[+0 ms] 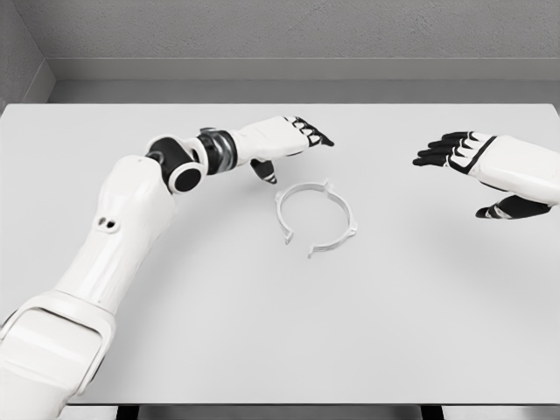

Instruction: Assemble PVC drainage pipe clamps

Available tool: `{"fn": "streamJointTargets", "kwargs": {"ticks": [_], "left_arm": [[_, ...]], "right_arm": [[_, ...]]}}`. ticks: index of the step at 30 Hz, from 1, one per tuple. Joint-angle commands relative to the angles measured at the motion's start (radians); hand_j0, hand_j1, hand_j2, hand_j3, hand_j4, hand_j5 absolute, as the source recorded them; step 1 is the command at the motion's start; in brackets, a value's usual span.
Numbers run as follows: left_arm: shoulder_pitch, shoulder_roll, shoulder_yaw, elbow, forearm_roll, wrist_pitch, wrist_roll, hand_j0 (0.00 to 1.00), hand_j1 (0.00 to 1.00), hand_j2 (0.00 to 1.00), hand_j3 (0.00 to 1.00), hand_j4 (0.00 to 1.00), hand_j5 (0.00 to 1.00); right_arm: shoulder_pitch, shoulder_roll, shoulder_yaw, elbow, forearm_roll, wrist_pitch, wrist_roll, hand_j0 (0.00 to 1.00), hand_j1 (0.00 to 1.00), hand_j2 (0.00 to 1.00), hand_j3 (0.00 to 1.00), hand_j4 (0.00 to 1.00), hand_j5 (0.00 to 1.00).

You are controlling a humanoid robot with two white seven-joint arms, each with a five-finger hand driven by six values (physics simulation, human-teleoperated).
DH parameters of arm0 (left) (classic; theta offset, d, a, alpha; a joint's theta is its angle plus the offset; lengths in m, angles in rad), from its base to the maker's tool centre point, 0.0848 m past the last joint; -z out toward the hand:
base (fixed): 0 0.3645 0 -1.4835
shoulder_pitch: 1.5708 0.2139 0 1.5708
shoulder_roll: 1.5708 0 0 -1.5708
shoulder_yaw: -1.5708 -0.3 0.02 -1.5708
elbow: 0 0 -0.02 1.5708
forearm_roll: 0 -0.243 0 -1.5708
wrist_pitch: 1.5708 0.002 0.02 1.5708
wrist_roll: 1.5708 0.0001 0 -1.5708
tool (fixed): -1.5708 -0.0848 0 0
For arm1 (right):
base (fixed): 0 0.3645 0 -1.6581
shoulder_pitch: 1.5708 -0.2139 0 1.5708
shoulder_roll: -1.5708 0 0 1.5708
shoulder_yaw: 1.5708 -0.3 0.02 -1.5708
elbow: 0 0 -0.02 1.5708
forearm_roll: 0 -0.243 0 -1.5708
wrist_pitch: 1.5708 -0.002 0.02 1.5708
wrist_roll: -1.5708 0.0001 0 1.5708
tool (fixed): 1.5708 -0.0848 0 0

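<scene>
A white ring-shaped pipe clamp (316,218) lies flat near the middle of the white table (262,350); it has small ears on its rim and a gap at its lower left. My left hand (293,140) hovers just above and to the left of the clamp, fingers stretched out to the right, thumb pointing down toward the ring, holding nothing. My right hand (464,157) floats at the right, well apart from the clamp, with its black-tipped fingers spread toward the left and nothing in them.
The table's far edge stops short of a grey wall at the top of the view. Its near edge runs along the bottom. No other objects are visible on the surface.
</scene>
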Motion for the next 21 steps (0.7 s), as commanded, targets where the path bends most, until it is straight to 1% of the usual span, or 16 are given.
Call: {"fn": "streamJointTargets", "kwargs": {"ticks": [1,6,8,11,17,21], "left_arm": [[0.000,-0.006,-0.004,0.008,0.005,0.009,0.002,1.00,1.00,1.00,1.00,1.00,1.00],[0.000,-0.017,-0.018,0.011,0.005,0.022,0.002,1.00,1.00,1.00,1.00,1.00,1.00],[0.000,-0.019,-0.021,0.014,0.005,0.029,0.002,1.00,1.00,1.00,1.00,1.00,1.00],[0.000,-0.019,-0.021,0.031,0.005,0.029,0.005,1.00,1.00,1.00,1.00,1.00,1.00],[0.002,-0.020,-0.023,0.026,0.007,0.028,0.005,1.00,1.00,1.00,1.00,1.00,1.00],[0.003,-0.020,-0.038,0.017,0.007,0.022,0.005,1.00,1.00,1.00,1.00,1.00,1.00]], "right_arm": [[0.000,-0.002,-0.001,0.000,-0.006,-0.009,-0.002,1.00,1.00,1.00,1.00,1.00,1.00],[0.005,0.001,0.000,0.000,-0.006,-0.006,-0.015,1.00,1.00,1.00,1.00,1.00,1.00],[0.005,0.003,0.000,0.000,-0.006,-0.003,-0.054,1.00,1.00,1.00,1.00,1.00,1.00],[0.006,0.003,0.000,0.000,-0.004,-0.001,-0.081,1.00,1.00,1.00,1.00,1.00,1.00],[0.006,0.005,0.014,0.000,-0.006,-0.009,-0.080,1.00,1.00,1.00,1.00,1.00,1.00],[0.006,0.005,0.016,0.000,-0.006,-0.010,-0.080,1.00,1.00,1.00,1.00,1.00,1.00]]}}
